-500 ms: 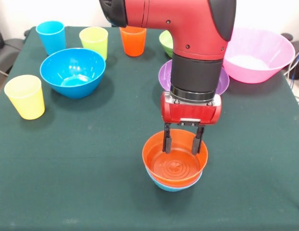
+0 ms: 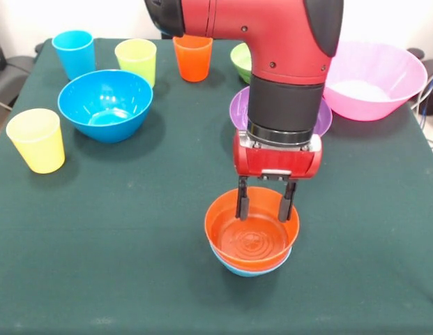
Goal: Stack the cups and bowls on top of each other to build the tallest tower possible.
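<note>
**Above the two-bowl tower, the gripper is hanging with its fingers apart**

Near the front-middle of the green table [image 2: 132,279], the tower [image 2: 252,241] is sitting: an orange bowl [image 2: 252,234] nested in a light-blue bowl [image 2: 252,268], of which only the bottom is showing. The red arm's gripper [image 2: 265,211] is reaching down into the orange bowl, its two black fingers spread apart and gripping nothing, near the bowl's far rim.

Behind the tower, a purple bowl [image 2: 238,108] is peeking out from behind the arm, with a green bowl [image 2: 240,59] beyond it and a large pink bowl [image 2: 375,77] off to one side. On the tower's other side, a deep blue bowl [image 2: 104,105] is resting, with a yellow cup [image 2: 36,139] beside it and blue [image 2: 74,52], lime green [image 2: 136,61] and orange [image 2: 192,57] cups standing in a row further back.

One likely risk: since the fingers are sitting so close to the rim, a sideways move before lifting clear could catch the orange bowl and tip or drag the tower.
</note>
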